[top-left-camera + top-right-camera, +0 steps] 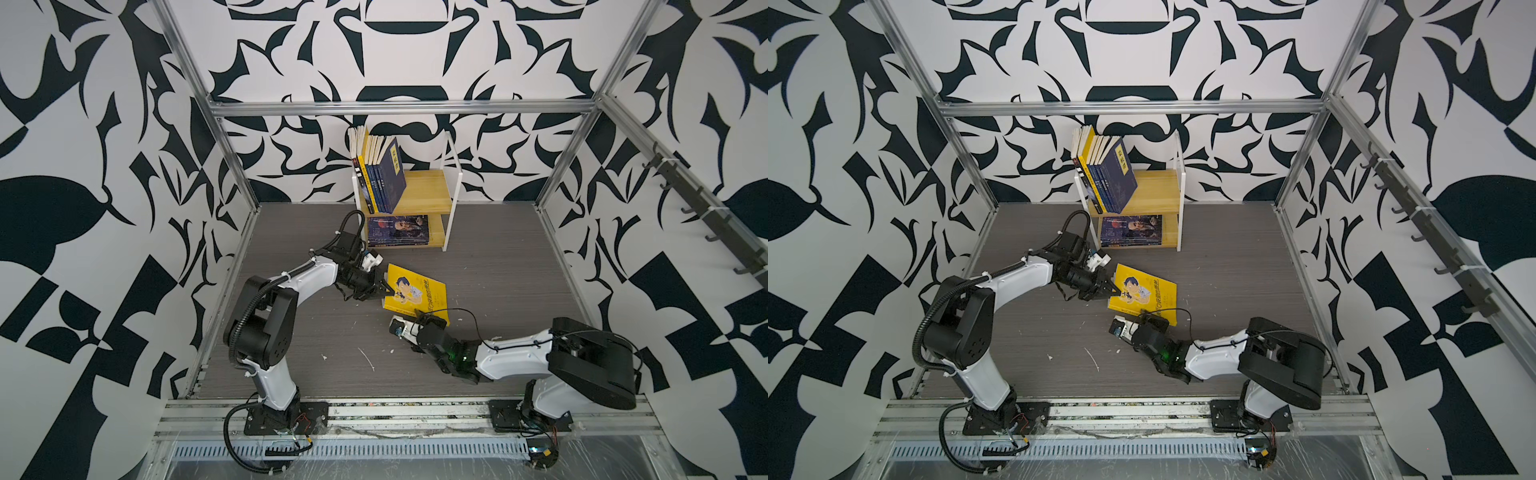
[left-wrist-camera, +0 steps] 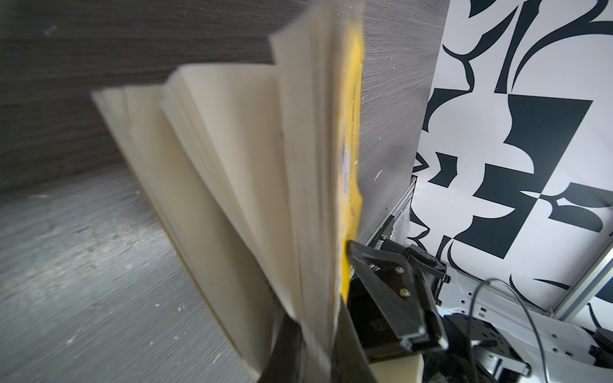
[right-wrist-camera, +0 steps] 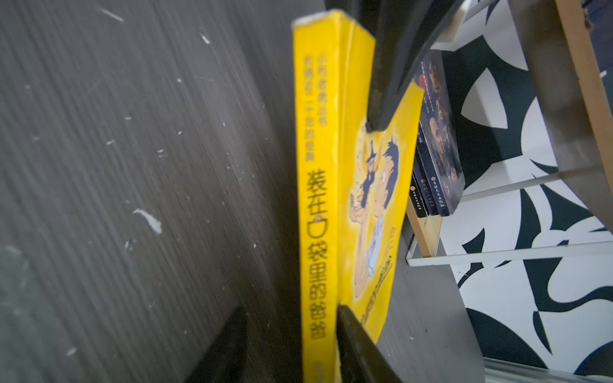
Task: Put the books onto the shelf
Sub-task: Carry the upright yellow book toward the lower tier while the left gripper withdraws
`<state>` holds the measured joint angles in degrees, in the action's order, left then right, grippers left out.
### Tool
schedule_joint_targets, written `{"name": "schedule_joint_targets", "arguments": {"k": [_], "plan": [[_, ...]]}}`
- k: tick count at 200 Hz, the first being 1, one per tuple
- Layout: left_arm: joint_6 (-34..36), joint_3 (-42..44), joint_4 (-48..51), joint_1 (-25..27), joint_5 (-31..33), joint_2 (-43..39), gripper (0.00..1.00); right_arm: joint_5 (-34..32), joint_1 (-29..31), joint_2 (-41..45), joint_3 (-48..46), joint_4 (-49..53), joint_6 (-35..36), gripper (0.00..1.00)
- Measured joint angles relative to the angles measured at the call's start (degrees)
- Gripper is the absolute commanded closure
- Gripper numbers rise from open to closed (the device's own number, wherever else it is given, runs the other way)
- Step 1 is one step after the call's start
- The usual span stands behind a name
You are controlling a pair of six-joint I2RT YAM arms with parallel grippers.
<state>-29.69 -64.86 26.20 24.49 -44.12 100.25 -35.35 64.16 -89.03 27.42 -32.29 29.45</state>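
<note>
A bright yellow book (image 1: 415, 291) (image 1: 1144, 291) with a cartoon figure is tilted up off the grey floor in front of the shelf (image 1: 428, 193) (image 1: 1158, 187). My left gripper (image 1: 384, 289) (image 2: 315, 331) is shut on its page edge and cover, and loose pages fan out. My right gripper (image 1: 426, 318) (image 3: 293, 308) straddles the spine. One finger presses the cover; a dark band hides whether the other touches. Navy and yellow books (image 1: 382, 174) lean upright on the upper tier. A flat stack of navy books (image 1: 397, 228) (image 3: 434, 149) lies on the lower tier.
The right half of the upper shelf board is bare. Patterned walls and an aluminium frame (image 1: 399, 108) enclose the floor on three sides. Both arm bases stand on the front rail (image 1: 407, 415). White scuffs (image 1: 365, 359) mark the floor.
</note>
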Motion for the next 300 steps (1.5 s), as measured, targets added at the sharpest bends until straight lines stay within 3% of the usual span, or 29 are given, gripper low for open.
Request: {"name": "schedule_joint_targets", "arguments": {"k": [4,8,19,26,34,57,153,234,300], "plan": [[0.09,0.0,0.04,-0.02,0.26,-0.02,0.98,-0.55,-0.15,-0.37,0.11,-0.66,0.57,1.0],[0.11,0.0,0.07,-0.04,0.46,-0.02,0.92,-1.01,-0.33,-0.63,0.17,-1.4,1.09,1.0],[0.04,0.0,-0.02,-0.39,0.9,-0.13,0.6,-1.33,-0.66,-0.81,0.39,-2.1,3.04,1.0],[0.09,0.07,-0.02,-0.68,1.29,-0.5,0.46,-1.46,-0.76,-0.9,0.68,-2.32,3.96,1.0],[0.13,0.37,-0.09,-0.98,1.68,-1.36,0.37,-1.53,-0.85,-0.92,1.03,-2.38,5.07,1.0],[1.57,2.29,-0.07,-2.32,3.82,-6.27,0.25,-0.87,-1.2,-0.57,1.77,-0.74,8.02,1.0],[12.61,8.35,0.68,-17.86,13.42,-23.74,0.02,4.17,-6.93,7.89,11.65,15.17,22.56,1.0],[16.79,12.46,0.37,-29.24,10.62,-33.16,0.0,5.33,-11.87,6.03,20.06,13.09,35.15,1.0],[17.81,12.46,0.37,-32.39,9.77,-34.29,0.0,6.58,-16.9,-0.59,24.46,8.83,41.38,1.0]]}}
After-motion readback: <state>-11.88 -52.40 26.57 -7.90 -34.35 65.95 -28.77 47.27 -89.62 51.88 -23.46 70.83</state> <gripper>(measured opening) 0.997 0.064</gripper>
